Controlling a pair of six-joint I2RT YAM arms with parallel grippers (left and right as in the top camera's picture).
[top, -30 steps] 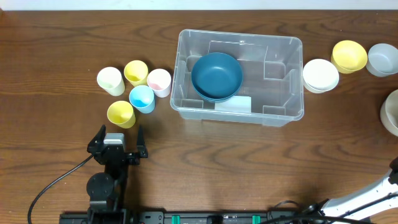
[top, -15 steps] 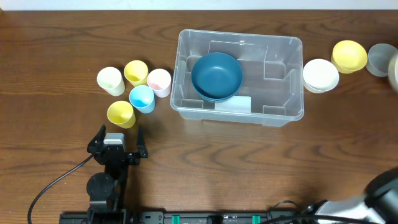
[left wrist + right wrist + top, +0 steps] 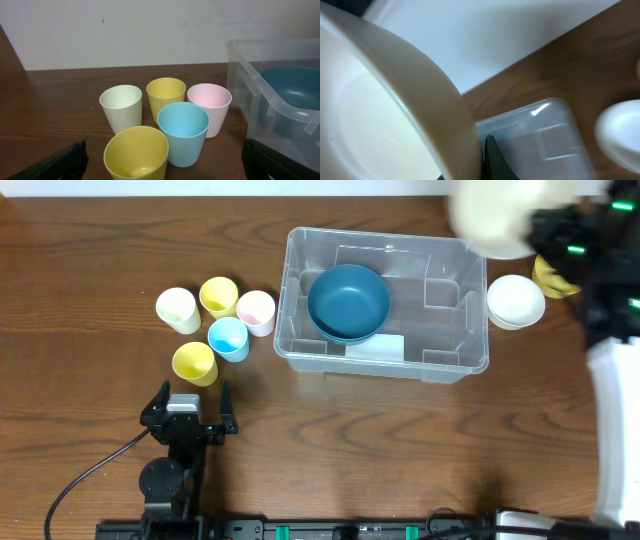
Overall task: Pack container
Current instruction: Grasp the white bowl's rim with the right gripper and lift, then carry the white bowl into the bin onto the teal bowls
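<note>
clear, round-cornered container [image 3: 440, 330] holds blue bowl [image 3: 348, 300]; right end effector [image 3: 481, 160] grips cream bowl [image 3: 380, 115].

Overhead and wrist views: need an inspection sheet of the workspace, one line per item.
Surface: brown wooden table, grain visible.
Job's things: clear container mid-table, blue bowl in its left half; cream bowl held above its far right corner, blurred.
Clutter: five cups clustered left of the container; white bowl and a partly hidden yellow bowl to its right.
Pincers: left pincer open, empty, low near the front edge, facing the cups; right pincer shut on the cream bowl's rim.
Cables: black cable curves out from the left arm.
Surroundings: pale wall behind the table.
</note>
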